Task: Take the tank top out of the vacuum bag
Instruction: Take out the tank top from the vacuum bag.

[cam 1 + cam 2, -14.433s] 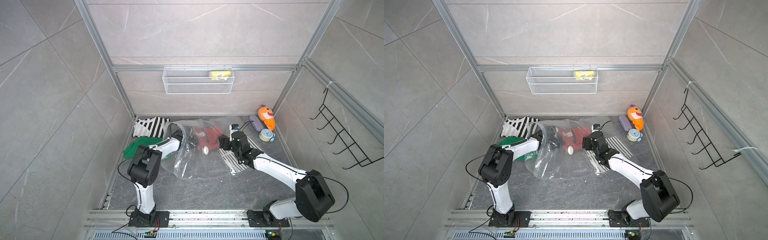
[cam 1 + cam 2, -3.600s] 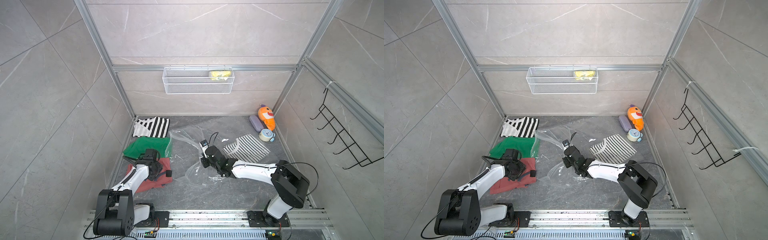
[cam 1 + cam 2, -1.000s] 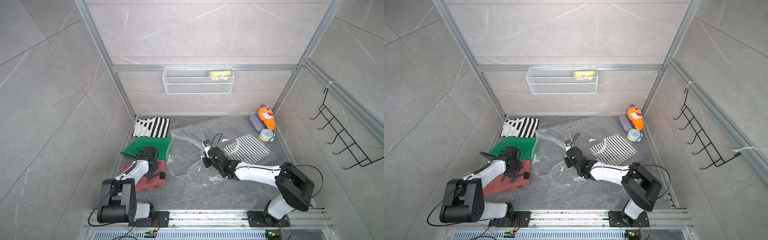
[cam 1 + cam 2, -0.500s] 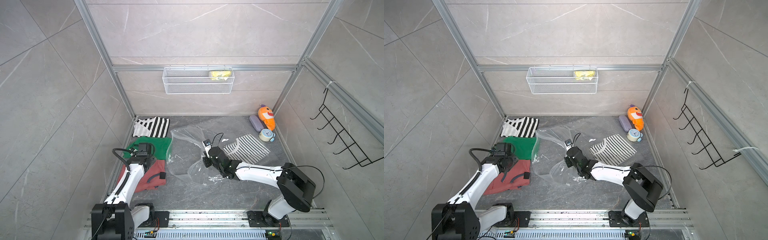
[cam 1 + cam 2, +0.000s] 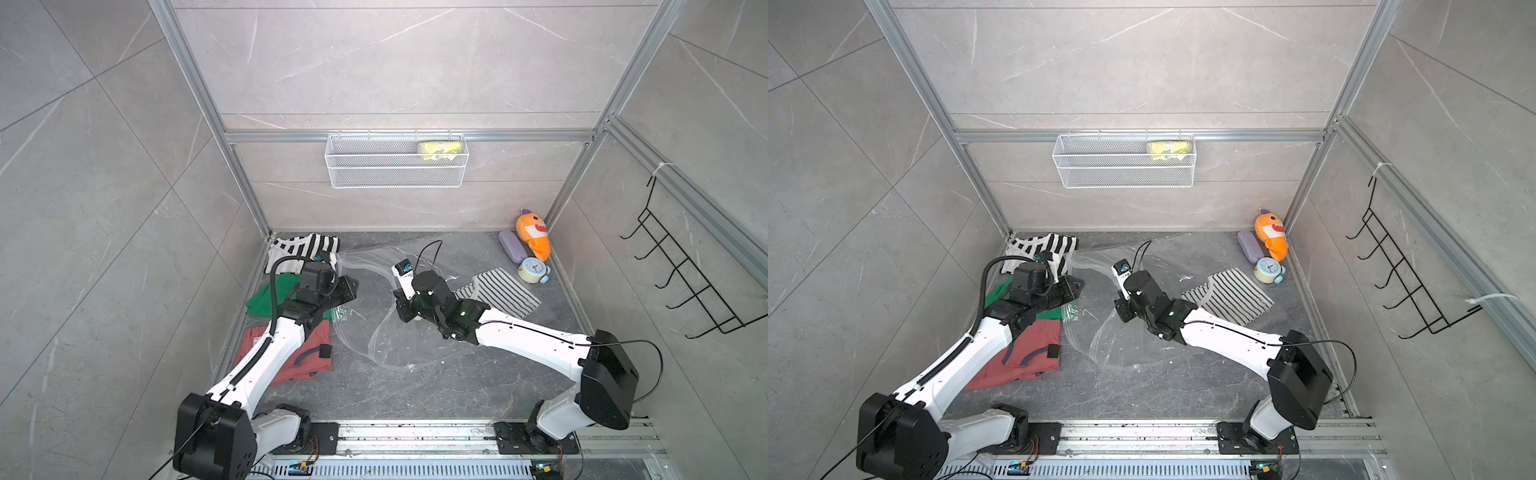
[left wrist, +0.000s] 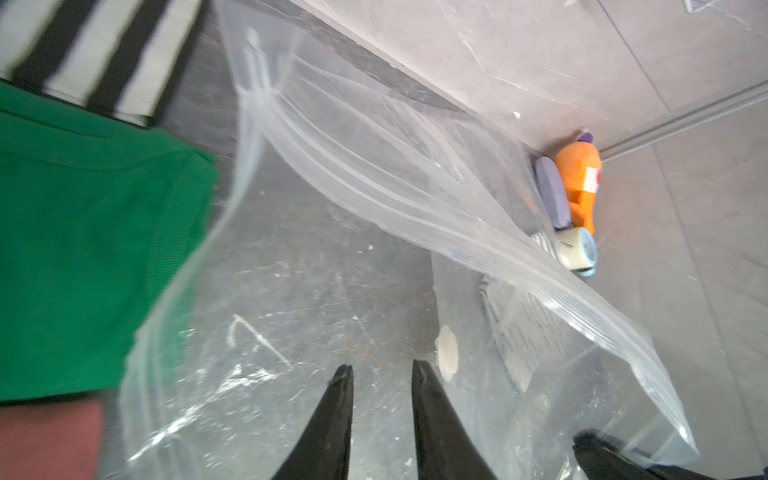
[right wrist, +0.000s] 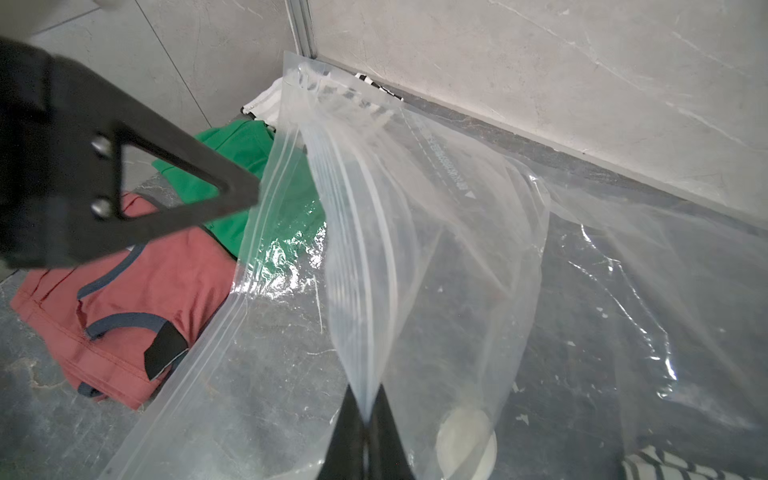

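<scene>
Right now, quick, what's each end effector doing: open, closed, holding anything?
Left end effector: open with a narrow gap, nothing between the jaws.
Right end effector: closed, pinching a fold of the vacuum bag.

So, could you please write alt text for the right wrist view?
The right tool pinches a raised fold of the clear vacuum bag, near its round white valve. A red tank top lies outside the bag on the grey floor, beside a green garment.
</scene>
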You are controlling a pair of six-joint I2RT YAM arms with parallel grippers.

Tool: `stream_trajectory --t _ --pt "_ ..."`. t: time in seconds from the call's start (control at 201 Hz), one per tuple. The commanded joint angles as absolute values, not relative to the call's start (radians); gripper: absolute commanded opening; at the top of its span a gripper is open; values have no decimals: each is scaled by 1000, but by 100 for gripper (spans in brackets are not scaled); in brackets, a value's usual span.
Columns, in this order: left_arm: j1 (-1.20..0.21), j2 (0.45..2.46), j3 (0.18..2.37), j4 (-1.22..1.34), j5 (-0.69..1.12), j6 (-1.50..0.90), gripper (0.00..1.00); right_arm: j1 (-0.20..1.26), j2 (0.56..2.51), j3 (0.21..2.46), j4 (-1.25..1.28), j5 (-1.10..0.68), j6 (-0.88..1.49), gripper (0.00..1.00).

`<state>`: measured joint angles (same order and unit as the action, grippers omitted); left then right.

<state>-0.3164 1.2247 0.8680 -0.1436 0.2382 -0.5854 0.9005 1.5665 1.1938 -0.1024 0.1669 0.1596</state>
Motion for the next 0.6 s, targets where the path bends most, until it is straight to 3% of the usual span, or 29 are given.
stream_trajectory --t 0.0,0.114,0.184,0.592 --pt "-322 1253 830 43 405 -527 24 907 1585 1254 -196 176 142 0" --pt "-326 1309 800 115 487 -530 23 907 1606 1295 -201 192 139 0" --pt "-334 1341 787 140 504 -526 14 908 1625 1332 -217 218 152 0" --pt "-415 1463 774 204 560 -482 15 910 1617 1373 -189 216 194 0"
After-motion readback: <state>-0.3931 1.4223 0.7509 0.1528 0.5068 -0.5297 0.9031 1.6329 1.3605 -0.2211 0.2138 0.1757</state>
